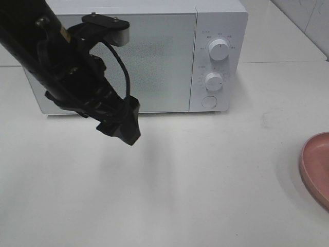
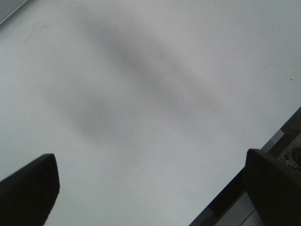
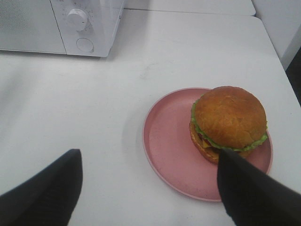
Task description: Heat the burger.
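Burger (image 3: 229,123) on pink plate (image 3: 169,155), upright and whole.

Small and round, with glossy brown domed bun, green lettuce edge ringing the middle, darker filling beneath. Sits flat on the plate, off-centre, toward the rim farther from the microwave (image 3: 61,26). Narrower than the plate, leaving a broad bare pink crescent on the microwave side. Well apart from the microwave, whose door is closed.
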`<state>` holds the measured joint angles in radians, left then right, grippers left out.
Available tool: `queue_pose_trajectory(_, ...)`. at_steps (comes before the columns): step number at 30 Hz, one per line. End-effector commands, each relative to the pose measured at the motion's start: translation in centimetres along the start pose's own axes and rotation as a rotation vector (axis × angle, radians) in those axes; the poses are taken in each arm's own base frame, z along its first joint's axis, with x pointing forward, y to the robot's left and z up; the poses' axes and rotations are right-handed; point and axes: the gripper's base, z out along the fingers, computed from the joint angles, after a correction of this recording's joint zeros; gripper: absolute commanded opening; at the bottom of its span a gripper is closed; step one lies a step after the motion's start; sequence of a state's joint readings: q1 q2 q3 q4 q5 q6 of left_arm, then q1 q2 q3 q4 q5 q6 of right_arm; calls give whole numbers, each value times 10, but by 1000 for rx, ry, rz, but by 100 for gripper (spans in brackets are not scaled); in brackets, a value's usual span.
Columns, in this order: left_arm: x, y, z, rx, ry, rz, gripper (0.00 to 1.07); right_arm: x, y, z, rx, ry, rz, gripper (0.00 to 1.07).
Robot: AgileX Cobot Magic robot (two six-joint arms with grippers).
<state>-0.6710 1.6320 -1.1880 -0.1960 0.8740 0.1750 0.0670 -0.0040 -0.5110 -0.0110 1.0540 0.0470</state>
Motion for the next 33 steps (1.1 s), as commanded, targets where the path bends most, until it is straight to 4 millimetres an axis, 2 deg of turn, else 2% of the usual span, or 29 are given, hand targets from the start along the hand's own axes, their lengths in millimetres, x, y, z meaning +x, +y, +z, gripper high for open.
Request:
queue_pose_trajectory(1, 2, 10, -12, -5, 3, -61, 100, 1, 0, -3, 5, -37, -7, 76)
queue_pose_trajectory(2, 6, 24, -19, -5, 12, -119, 100, 1, 0, -3, 5, -37, -7, 76)
queue_pose_trajectory(4, 8, 32, -22, -1, 19, -151, 100, 1, 0, -3, 5, -37, -7, 76)
queue_pose_trajectory(6, 17, 51, -32, -4, 45, -224, 100, 1, 0, -3, 5, -37, -7, 76)
queue_pose_trajectory(7, 17, 51, -32, -4, 45, -224, 100, 1, 0, -3, 5, -37, -7, 76)
queue_pose_trajectory(8, 24, 66, -40, -17, 61, -275, 100, 1, 0, -3, 5, -37, -7, 76)
queue_pose_trajectory(9, 27, 73, -44, -22, 63, -298, 100, 1, 0, -3, 5, -37, -7, 76)
queue_pose_trajectory(10, 27, 73, -44, -22, 63, -298, 100, 1, 0, -3, 5, -37, -7, 76)
queue_pose_trajectory(11, 34, 85, -55, -39, 44, -343, 100, 1, 0, -3, 5, -37, -7, 76)
queue_pose_trajectory(13, 37, 89, -59, -47, 32, -359, 100, 1, 0, -3, 5, -37, -7, 76)
queue_pose_trajectory(15, 58, 103, -77, -81, -7, -437, 100, 1, 0, -3, 5, -37, -7, 76)
queue_pose_trajectory(16, 58, 103, -77, -81, -7, -437, 100, 1, 0, -3, 5, -37, -7, 76)
queue_pose_trajectory(18, 80, 111, -87, -106, -22, -505, 100, 1, 0, -3, 5, -37, -7, 76)
queue_pose_trajectory(19, 80, 111, -87, -106, -22, -505, 100, 1, 0, -3, 5, -37, -7, 76)
queue_pose_trajectory(21, 104, 116, -93, -129, -29, -576, 100, 1, 0, -3, 5, -37, -7, 76)
queue_pose_trajectory(22, 104, 116, -93, -129, -29, -576, 100, 1, 0, -3, 5, -37, -7, 76)
queue_pose_trajectory(24, 124, 117, -101, -155, -53, -637, 100, 1, 0, -3, 5, -37, -7, 76)
queue_pose_trajectory(25, 124, 117, -101, -155, -53, -637, 100, 1, 0, -3, 5, -37, -7, 76)
queue_pose_trajectory(27, 142, 112, -104, -172, -68, -679, 100, 1, 0, -3, 5, -37, -7, 76)
queue_pose_trajectory(30, 146, 109, -104, -175, -68, -682, 100, 1, 0, -3, 5, -37, -7, 76)
queue_pose_trajectory(31, 156, 101, -103, -183, -69, -685, 100, 1, 0, -3, 5, -37, -7, 76)
queue_pose_trajectory(33, 161, 97, -103, -183, -69, -685, 100, 1, 0, -3, 5, -37, -7, 76)
